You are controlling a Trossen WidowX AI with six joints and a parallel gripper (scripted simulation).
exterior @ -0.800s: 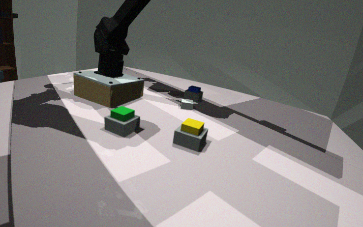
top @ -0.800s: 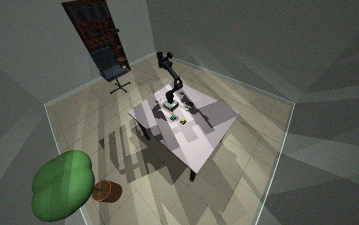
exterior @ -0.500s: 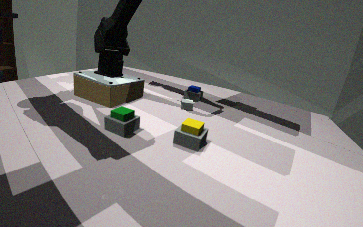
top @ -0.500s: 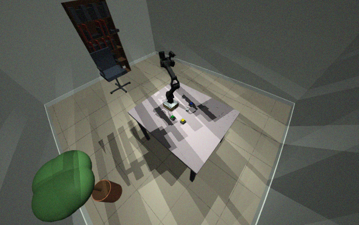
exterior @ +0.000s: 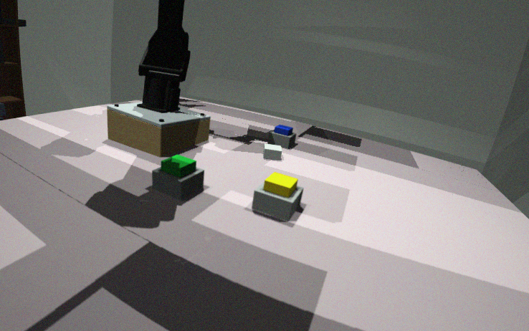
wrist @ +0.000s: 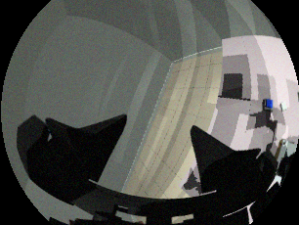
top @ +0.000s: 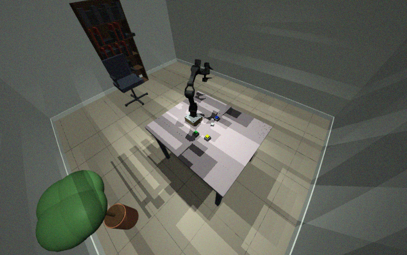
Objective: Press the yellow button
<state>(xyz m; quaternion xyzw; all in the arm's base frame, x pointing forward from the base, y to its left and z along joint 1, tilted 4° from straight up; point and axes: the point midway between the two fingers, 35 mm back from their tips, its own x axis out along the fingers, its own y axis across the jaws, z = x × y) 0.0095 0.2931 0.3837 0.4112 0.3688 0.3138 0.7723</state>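
Note:
The yellow button (top: 207, 136) (exterior: 280, 184) stands upright in a light grey housing on the table (top: 228, 177) (exterior: 409, 218) (wrist: 249, 46); its cap is raised. It does not show in the wrist view. My gripper (top: 210, 74) (wrist: 159, 123) is open and empty, high above the far side of the table and well away from the button. The exterior view does not show the gripper, only the lower arm.
A green button (top: 196, 132) (exterior: 178, 165) stands left of the yellow one. A blue button (top: 217, 117) (exterior: 283, 130) (wrist: 268, 104) stands farther back, with a small white block (top: 212, 124) (exterior: 272, 151) in front of it. The arm's base block (top: 193, 120) (exterior: 134, 134) is behind the green button.

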